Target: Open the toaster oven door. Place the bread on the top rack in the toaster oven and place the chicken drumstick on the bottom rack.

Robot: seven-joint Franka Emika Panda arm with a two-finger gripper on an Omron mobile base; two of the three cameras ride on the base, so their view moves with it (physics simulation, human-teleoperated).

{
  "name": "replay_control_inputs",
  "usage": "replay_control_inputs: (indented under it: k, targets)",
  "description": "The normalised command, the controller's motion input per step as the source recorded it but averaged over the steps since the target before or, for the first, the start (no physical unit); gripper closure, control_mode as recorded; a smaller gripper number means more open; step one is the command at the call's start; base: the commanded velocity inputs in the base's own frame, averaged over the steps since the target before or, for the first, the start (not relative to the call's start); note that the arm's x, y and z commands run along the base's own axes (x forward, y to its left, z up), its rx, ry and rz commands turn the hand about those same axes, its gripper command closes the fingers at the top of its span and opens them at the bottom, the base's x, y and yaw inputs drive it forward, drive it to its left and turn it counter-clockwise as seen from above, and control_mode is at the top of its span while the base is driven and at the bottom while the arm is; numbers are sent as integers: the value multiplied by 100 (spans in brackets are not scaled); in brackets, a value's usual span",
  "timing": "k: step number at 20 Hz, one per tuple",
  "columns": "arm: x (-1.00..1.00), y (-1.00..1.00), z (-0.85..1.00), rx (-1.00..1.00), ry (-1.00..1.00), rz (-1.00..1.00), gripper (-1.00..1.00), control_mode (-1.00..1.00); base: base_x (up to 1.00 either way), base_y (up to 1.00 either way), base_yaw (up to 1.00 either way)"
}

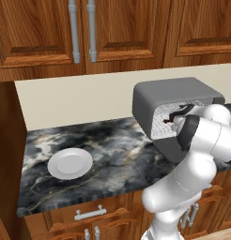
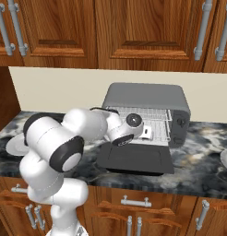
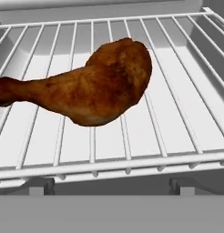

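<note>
On the left of the left base view a white plate (image 1: 70, 163) sits alone on the dark marbled tabletop (image 1: 112, 150), well apart from the toaster oven (image 1: 164, 93) at the right. That oven is dark grey with rounded top edges, and the toaster oven door (image 2: 135, 159) lies folded down flat onto the tabletop in front of it, seen plainly in the right base view. The white arm reaches into the open mouth from the left, and the tool (image 2: 146, 132) is at the front of the cavity, level with the wire shelves.

In the hand view the chicken drumstick (image 3: 86, 93) lies on a silver wire rack (image 3: 177, 127) just ahead of the tool, apart from it and touching only the wires. Which of the 2 shelves this is cannot be told from that view alone. Its long axis runs across the picture, roughly crosswise to the rack's long wires: the thin bone end points to the left edge, and the bulbous meaty end sits right of centre, tilted slightly toward the back of the oven. The fingertips are seen at the bottom of the hand view; the tool's jaws stand wide apart and hold nothing.
</note>
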Motion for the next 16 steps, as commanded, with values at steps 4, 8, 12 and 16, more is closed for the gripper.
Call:
replay_control_inputs:
  k: [4,8,12,16]
  targets:
    - [26,0,10,1,-2,-2,-100,-100,0,0,0]
    - [24,0,0,2,0,-4,-100,-100,0,0,0]
    - [19,5,-1,5,0,-4,-100,-100,0,0,0]
    - [8,3,-1,5,0,-3,-100,-100,0,0,0]
